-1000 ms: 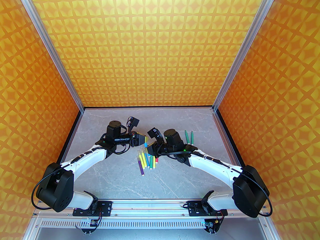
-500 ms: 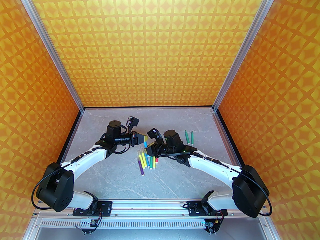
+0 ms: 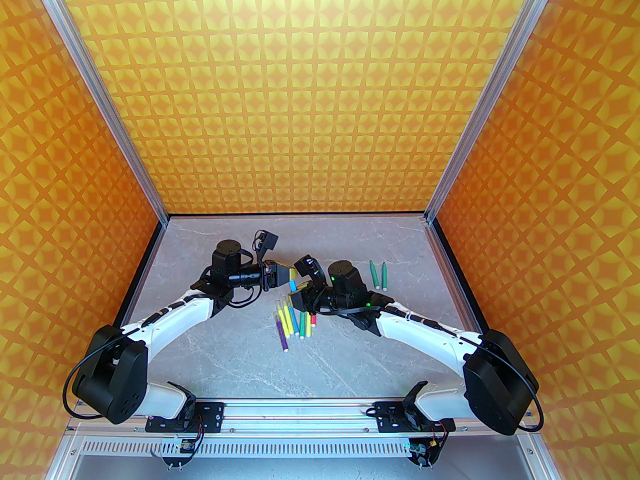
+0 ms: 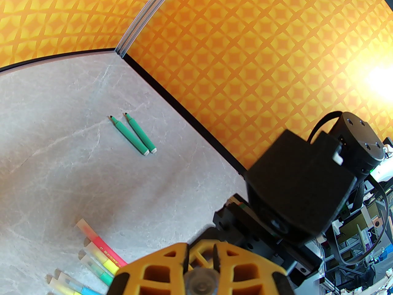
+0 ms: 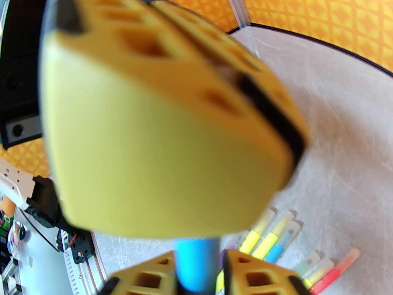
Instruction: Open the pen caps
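**Both grippers clamped on one blue pen, mid-tabletop**

We find the left gripper point(image 3: 290, 278) and the right gripper point(image 3: 299, 295) nose to nose above the grey marbled tabletop point(image 3: 350, 358). They sit about midway between its left and right edges, and rather nearer the far edge than the near one. Between them sits a short blue plastic pen point(image 3: 293, 284).

From the right wrist, we see the right gripper's yellow fingers closed tight on the blue barrel. The left gripper looms just above, blurred.

From the left wrist, we see the left gripper's jaws pinched on a translucent colourless plastic pen cap point(image 4: 201, 283), seen end-on. We cannot tell whether the cap has come off the pen.

On the tabletop we note:
- A fan of short coloured plastic pens point(image 3: 292, 320) lies side by side at the middle, just nearer the near edge than the grippers. They are purple, yellow, blue, green and pink-red, with pale caps on.
- Two green plastic pens point(image 3: 378, 274) lie parallel with their dark tips bare, well apart from the fan, toward the right edge.
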Controlling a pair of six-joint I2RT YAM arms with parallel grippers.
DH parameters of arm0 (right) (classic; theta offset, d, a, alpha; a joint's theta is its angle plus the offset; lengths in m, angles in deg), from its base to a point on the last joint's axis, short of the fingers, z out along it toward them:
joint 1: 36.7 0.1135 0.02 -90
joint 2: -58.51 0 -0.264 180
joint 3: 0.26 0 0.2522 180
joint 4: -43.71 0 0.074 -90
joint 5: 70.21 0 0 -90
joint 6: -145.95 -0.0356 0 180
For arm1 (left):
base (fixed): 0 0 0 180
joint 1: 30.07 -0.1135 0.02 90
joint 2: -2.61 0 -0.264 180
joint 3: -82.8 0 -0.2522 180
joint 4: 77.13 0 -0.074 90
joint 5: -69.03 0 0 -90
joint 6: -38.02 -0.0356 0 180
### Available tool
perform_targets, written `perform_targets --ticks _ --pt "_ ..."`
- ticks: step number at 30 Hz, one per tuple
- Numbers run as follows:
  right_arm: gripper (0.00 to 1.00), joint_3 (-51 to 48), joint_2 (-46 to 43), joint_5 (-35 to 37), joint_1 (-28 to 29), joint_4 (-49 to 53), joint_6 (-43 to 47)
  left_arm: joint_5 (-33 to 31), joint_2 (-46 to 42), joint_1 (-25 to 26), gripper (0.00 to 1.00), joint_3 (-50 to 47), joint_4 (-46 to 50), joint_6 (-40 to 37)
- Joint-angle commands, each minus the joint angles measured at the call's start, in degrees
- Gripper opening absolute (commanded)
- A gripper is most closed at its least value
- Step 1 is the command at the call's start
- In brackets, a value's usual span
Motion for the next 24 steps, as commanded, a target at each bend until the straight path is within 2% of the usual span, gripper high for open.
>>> perform_targets --ticks 1,7,21,24 --pt "0.10 -1.4 -0.8 0.6 -0.2 -0.6 0.4 2.4 -0.1 0.4 0.00 1.3 -1.5 1.1" --pt "0.00 -6.3 -4.0 2.2 -0.2 -0.8 1.1 2.1 1.3 -0.4 0.00 6.7 4.1 -1.4" --pt "0.00 -16.6 -10.8 7.7 -0.2 -3.1 -0.4 -0.3 4.4 -3.0 0.00 11.8 -0.9 4.1" --pt "0.00 -17.5 -10.8 10.0 -0.2 -4.1 -1.9 -0.7 4.4 -3.9 0.00 12.1 0.8 2.8"
